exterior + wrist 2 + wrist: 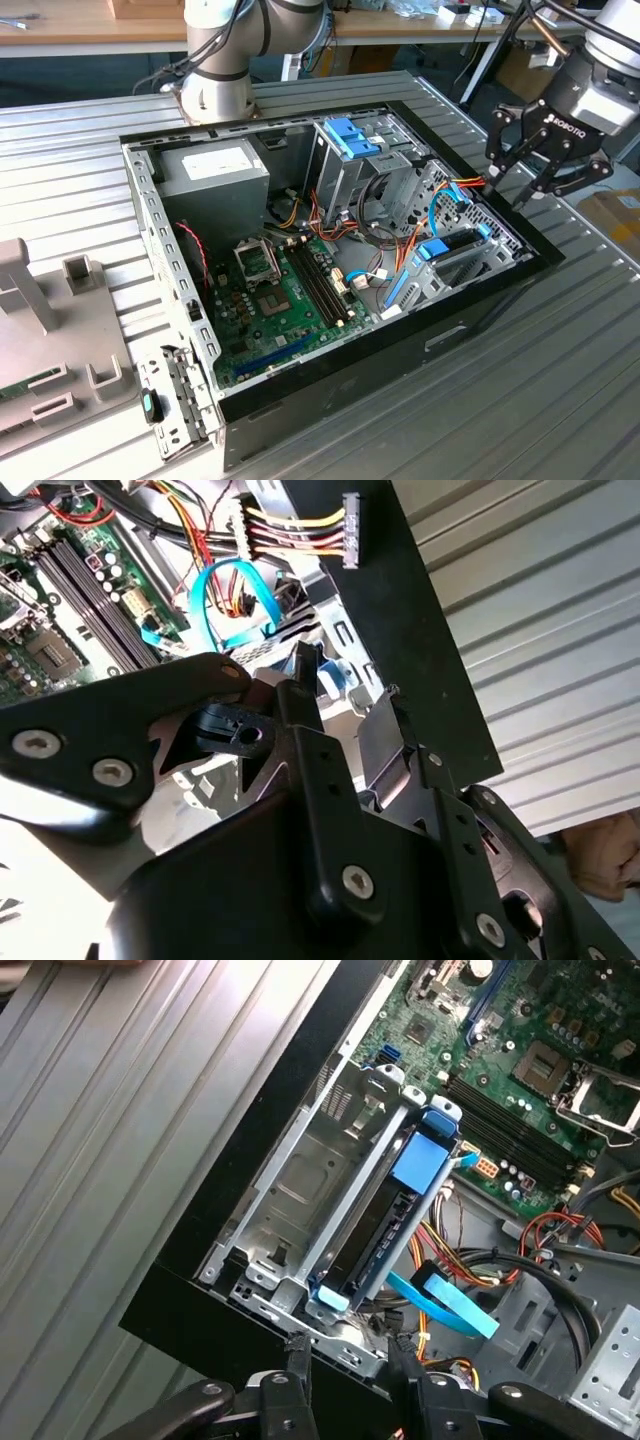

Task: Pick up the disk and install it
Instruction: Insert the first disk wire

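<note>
The disk (452,247) sits edge-up in a slot of the metal drive cage (300,1190) at the corner of the open computer case, its light-blue rail frame (420,1160) on top. The cage slot beside it holds nothing. My gripper (507,190) hangs open above the case's black rim, just off the cage toward the exterior view's right, with nothing between its fingers. In the first wrist view the gripper (350,1350) points down at the cage's near end, apart from the disk. In the second wrist view the gripper (347,680) hovers over the same corner.
The case (480,310) lies open on a ribbed metal table (560,380). Inside it are a motherboard (280,290), a grey power supply (215,165), a tall cage with a blue clip (350,138) and loose cables (450,1305). Grey fixtures (60,300) stand at the exterior view's left.
</note>
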